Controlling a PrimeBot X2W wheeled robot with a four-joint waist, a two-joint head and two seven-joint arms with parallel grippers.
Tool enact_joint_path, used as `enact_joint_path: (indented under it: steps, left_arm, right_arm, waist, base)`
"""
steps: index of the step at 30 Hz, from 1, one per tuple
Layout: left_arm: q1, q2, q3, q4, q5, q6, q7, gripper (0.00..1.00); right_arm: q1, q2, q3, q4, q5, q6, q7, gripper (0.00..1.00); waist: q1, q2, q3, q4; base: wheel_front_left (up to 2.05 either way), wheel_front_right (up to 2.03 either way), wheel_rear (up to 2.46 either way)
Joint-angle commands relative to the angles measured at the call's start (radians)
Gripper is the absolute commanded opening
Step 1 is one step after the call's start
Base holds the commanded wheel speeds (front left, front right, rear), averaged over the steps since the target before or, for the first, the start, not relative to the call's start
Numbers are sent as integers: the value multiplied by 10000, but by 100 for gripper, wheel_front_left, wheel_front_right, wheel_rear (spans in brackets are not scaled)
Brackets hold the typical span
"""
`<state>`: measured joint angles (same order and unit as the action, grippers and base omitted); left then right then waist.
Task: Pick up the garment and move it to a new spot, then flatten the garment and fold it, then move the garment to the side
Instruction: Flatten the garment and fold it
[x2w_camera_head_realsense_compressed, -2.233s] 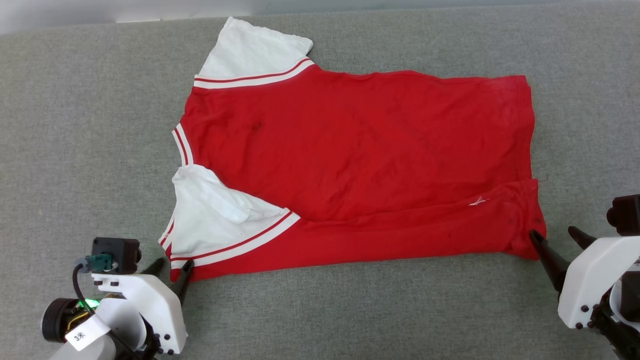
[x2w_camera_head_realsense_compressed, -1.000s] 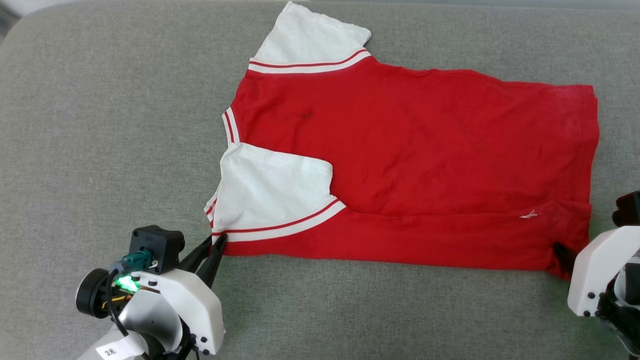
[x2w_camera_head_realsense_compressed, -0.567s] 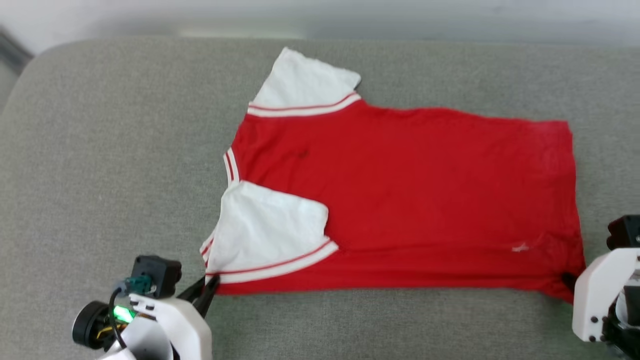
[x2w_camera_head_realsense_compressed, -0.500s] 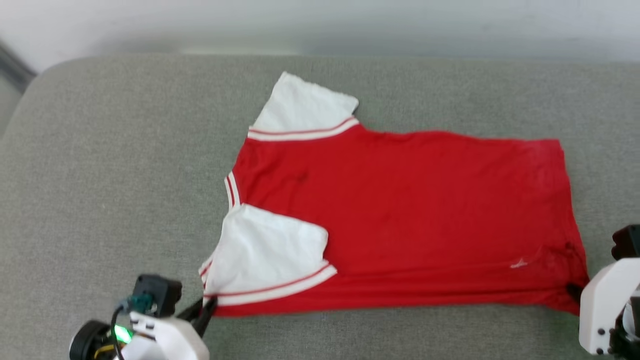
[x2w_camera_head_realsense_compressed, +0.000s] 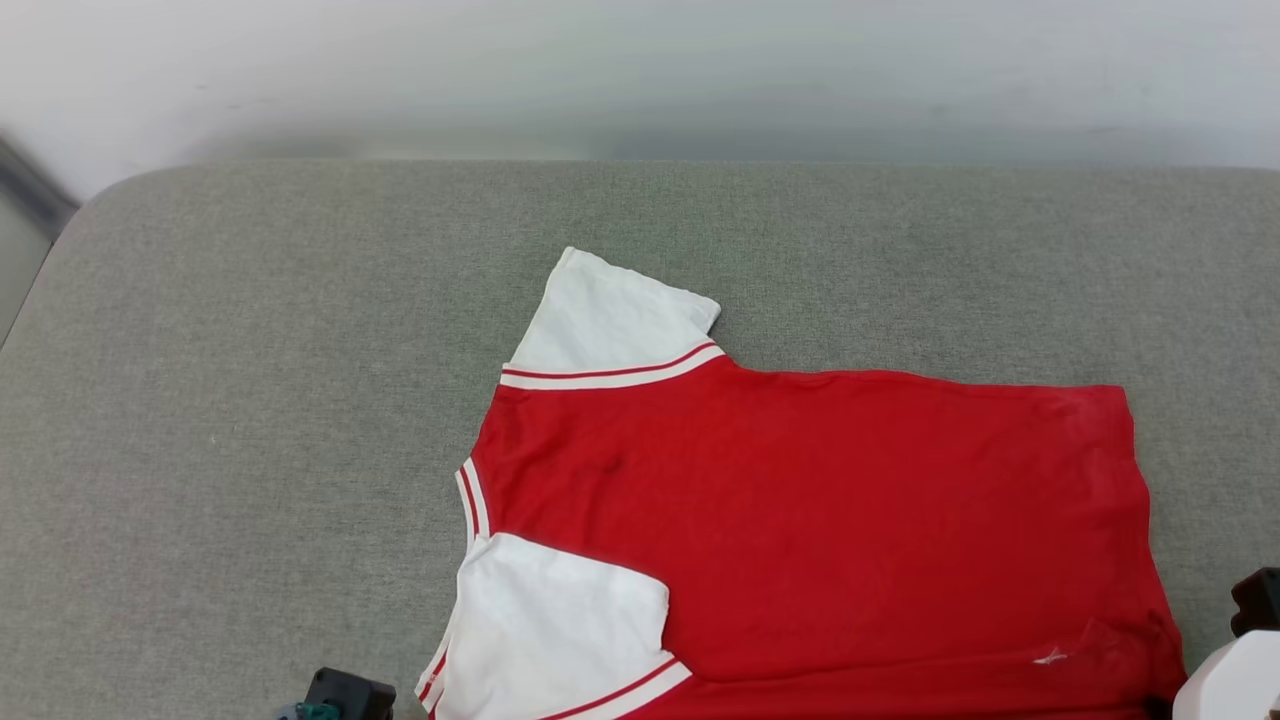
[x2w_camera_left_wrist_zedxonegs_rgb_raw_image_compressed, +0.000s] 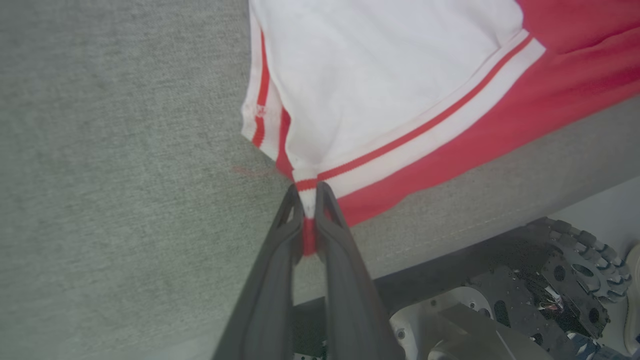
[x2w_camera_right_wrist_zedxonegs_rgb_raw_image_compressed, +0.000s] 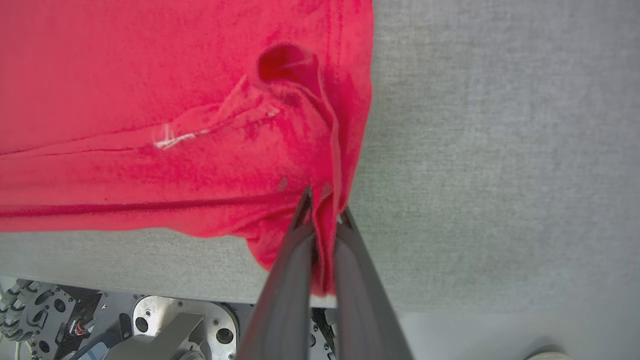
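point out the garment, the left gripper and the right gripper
garment (x2w_camera_head_realsense_compressed: 830, 520), head view, red body panel
left gripper (x2w_camera_left_wrist_zedxonegs_rgb_raw_image_compressed: 309, 189), left wrist view, between fingertips pinching the striped trim
right gripper (x2w_camera_right_wrist_zedxonegs_rgb_raw_image_compressed: 325, 202), right wrist view, between fingertips pinching red fabric

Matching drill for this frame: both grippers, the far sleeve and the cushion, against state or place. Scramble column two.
Column one:
1. left gripper
2. right gripper
3. far white sleeve
4. grey cushion

Column two:
A. shut on the red hem corner of the garment
B. lying flat, touched by no gripper
C. shut on the striped-trim corner by the near sleeve
D. lies under the garment

Pairs: 1-C, 2-A, 3-B, 4-D
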<state>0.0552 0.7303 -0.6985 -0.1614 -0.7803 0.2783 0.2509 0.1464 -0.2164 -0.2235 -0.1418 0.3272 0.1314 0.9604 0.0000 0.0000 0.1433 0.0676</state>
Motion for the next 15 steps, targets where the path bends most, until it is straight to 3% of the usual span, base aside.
enact_joint_path:
  steps: [1, 5, 6, 7, 8, 15]
  left_arm:
    - [-33, -32, 9, 85, -3, -31, -52, 0]
    - [-237, -220, -70, 541, 33, -221, -186, 0]
    - [-267, -255, -96, 634, 55, -265, -204, 18]
    - [-310, -290, -134, 736, 73, -306, -205, 74]
    - [-358, -328, -142, 810, 73, -347, -245, 100]
    - [-730, -577, 179, 973, 384, -460, -1320, 100]
  right_arm:
    - [149, 21, -52, 59, -11, -14, 10, 0]
    - [203, -9, 38, 422, -23, -14, -103, 0]
    - [191, -33, 62, 515, -47, -14, -166, 0]
    - [147, -107, 138, 561, -99, -14, -274, 46]
    - [93, -96, 122, 664, -100, -14, -376, 100]
    - [-432, -294, 263, 571, 116, -11, -1321, 100]
  waist:
    - [0, 0, 18, -1]
    - [0, 0, 85, 4]
    - [0, 0, 96, 6]
    - [0, 0, 101, 7]
    - [0, 0, 97, 2]
    - [0, 0, -130, -62]
  base:
    - [0, 0, 0]
    - [0, 0, 0]
    - [0, 0, 0]
    - [0, 0, 0]
    - [0, 0, 0]
    - [0, 0, 0]
